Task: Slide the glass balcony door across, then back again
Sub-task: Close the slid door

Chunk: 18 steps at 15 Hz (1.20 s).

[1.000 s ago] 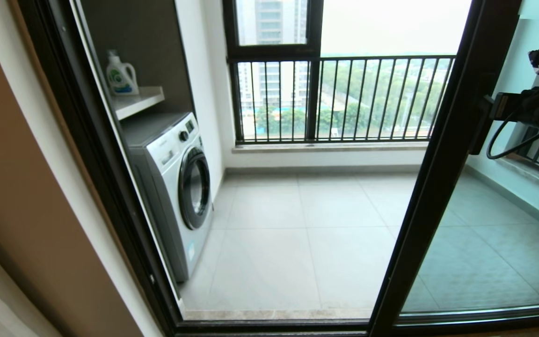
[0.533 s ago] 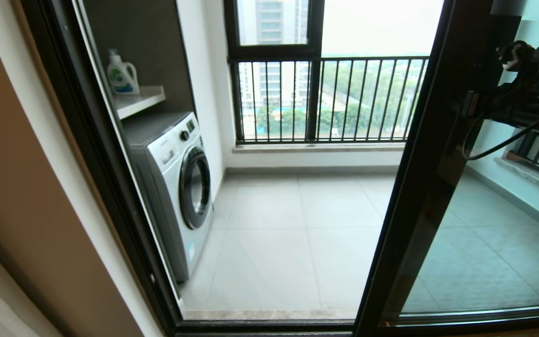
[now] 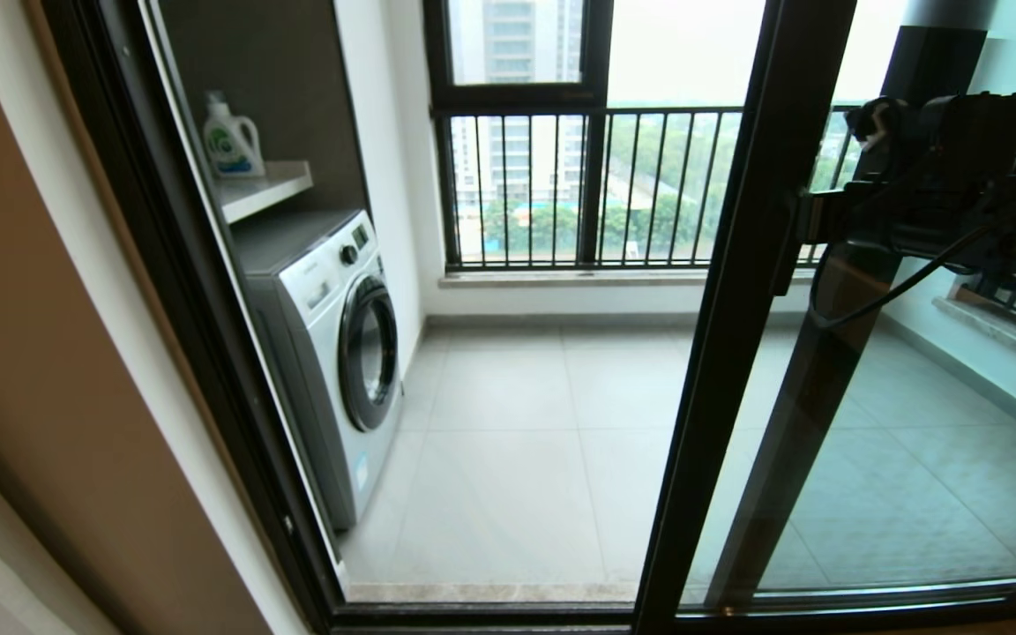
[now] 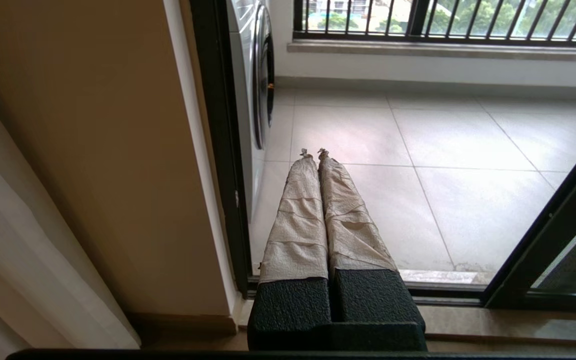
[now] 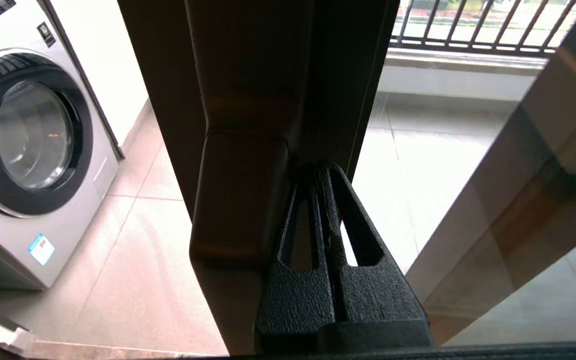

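The glass balcony door (image 3: pixel 735 317) stands partly across the opening, its dark stile slanting from top right to bottom centre in the head view. My right gripper (image 3: pixel 812 222) is shut, fingertips together against the stile on the glass side of the narrow vertical handle (image 3: pixel 786 256). In the right wrist view the gripper (image 5: pixel 320 169) sits tight beside the handle (image 5: pixel 240 195) with nothing between its fingers. My left gripper (image 4: pixel 313 151) is shut, its cloth-wrapped fingers low by the left door jamb, pointing at the balcony floor.
A washing machine (image 3: pixel 332 353) stands left on the balcony under a shelf with a detergent bottle (image 3: pixel 227 141). The black-barred railing window (image 3: pixel 578 190) closes the far side. The handleless fixed panel's stile (image 3: pixel 830 379) shows behind the door. The fixed left frame (image 3: pixel 182 309) bounds the opening.
The door's stile has slid leftward across the opening, narrowing the gap to the left frame. My right gripper has travelled left with it, staying by the handle.
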Tool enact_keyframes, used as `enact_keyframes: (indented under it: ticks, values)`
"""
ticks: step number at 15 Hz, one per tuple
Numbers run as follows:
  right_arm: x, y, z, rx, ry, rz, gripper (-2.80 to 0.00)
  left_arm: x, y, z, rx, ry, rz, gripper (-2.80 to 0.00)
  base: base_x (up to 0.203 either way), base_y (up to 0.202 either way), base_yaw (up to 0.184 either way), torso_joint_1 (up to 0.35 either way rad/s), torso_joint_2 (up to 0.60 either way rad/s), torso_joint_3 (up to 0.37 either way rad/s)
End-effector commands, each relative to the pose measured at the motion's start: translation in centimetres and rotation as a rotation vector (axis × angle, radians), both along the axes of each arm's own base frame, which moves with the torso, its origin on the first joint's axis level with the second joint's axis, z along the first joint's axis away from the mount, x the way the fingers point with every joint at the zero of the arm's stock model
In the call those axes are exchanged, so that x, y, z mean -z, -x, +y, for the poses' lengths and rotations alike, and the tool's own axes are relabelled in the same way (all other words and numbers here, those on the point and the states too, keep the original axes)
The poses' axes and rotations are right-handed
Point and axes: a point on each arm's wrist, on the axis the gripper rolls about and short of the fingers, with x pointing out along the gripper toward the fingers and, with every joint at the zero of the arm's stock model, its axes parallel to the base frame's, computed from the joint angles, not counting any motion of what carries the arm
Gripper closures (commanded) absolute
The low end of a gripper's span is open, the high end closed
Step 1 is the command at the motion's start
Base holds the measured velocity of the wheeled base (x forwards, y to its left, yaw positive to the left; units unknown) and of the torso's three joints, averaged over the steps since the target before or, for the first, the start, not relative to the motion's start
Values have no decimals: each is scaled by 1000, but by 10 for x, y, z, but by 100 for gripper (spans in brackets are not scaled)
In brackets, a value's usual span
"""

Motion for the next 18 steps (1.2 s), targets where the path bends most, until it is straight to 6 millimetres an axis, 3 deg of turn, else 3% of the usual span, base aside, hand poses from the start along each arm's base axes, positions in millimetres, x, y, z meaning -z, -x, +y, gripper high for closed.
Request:
enact_keyframes:
  ticks: [1,10,18]
  values:
    - [3,0,29,-52,8,-3,0,0,0,0,-1,0,2,0,0,0,0,0,0,0]
    - [8,-15,97,-122,12,-30,0,0,0,0,-1,0,2,0,0,0,0,0,0,0]
    - [10,-23,173,-175,2,-88,0,0,0,0,-1,0,2,0,0,0,0,0,0,0]
